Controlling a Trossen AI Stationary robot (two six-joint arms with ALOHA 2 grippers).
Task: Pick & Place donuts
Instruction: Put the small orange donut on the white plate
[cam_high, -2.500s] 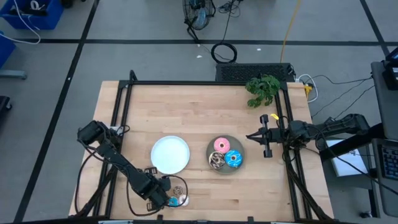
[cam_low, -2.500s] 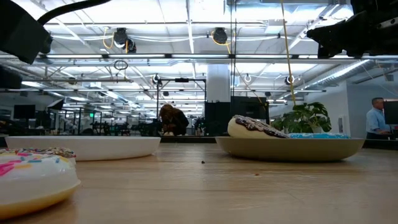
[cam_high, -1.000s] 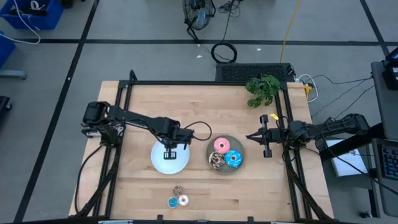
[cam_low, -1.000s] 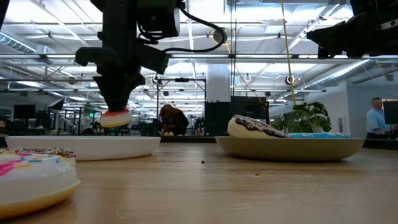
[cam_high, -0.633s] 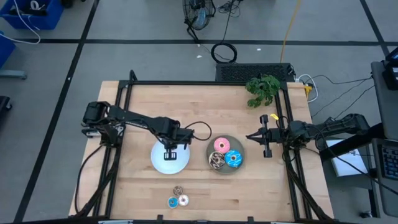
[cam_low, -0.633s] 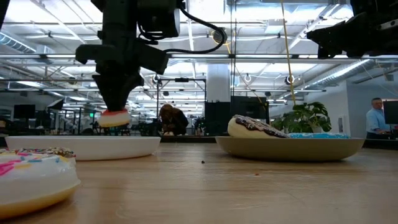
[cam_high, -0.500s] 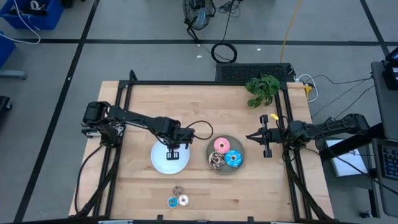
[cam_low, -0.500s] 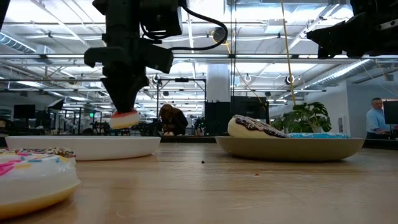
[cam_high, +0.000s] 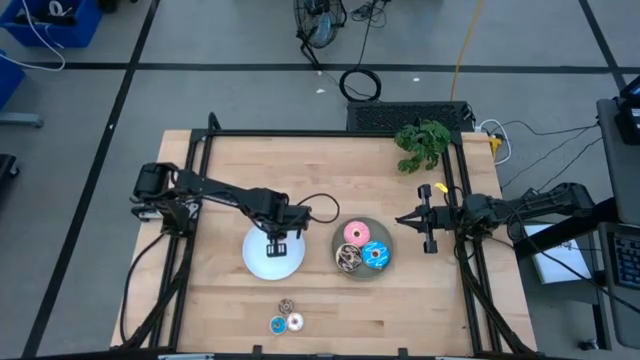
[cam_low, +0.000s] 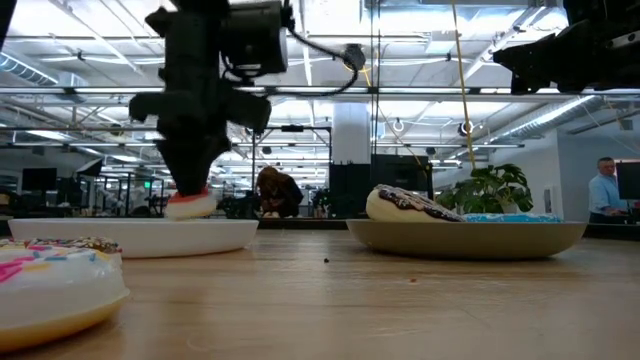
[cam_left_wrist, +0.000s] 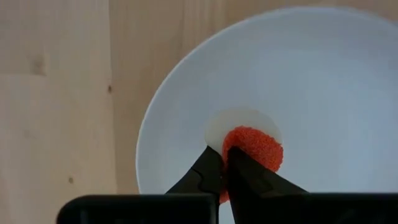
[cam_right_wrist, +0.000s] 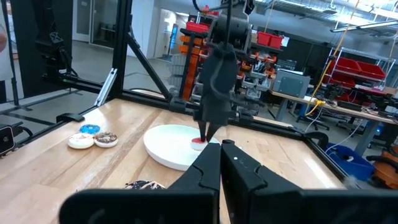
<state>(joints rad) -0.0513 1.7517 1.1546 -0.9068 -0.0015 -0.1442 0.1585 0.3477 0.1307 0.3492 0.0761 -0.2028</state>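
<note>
My left gripper (cam_high: 278, 243) hangs over the white plate (cam_high: 262, 262), shut on the tiny red donut (cam_left_wrist: 255, 149), whose underside is white. In the low view the red donut (cam_low: 190, 205) sits just above the white plate's rim (cam_low: 130, 228). Whether it touches the plate I cannot tell. The pink donut (cam_high: 354, 234), the blue donut (cam_high: 376, 255) and the brown sprinkled donut (cam_high: 348, 259) lie in the grey plate (cam_high: 362, 224). The tiny brown donut (cam_high: 287, 305), tiny blue donut (cam_high: 277, 324) and tiny white donut (cam_high: 295, 322) lie on the table near its near edge. My right gripper (cam_high: 425, 222) waits shut at the table's right side. My left gripper pinches the red donut's rim (cam_left_wrist: 231, 152) between its two fingers (cam_left_wrist: 208, 168). It comes from above, pointing down. The donut sits at the fingertips (cam_low: 190, 190), slightly tilted, low over the white plate.
A potted green plant (cam_high: 422, 143) stands at the table's far right corner. A black frame (cam_high: 200, 170) runs along the table's edges. Bare wood lies between the plates and the far edge. A person (cam_low: 605, 195) is in the room behind.
My left gripper has moved across to the white plate with the red donut still held. The donut now sits higher, close to the plate's rim. The right arm has kept still.
</note>
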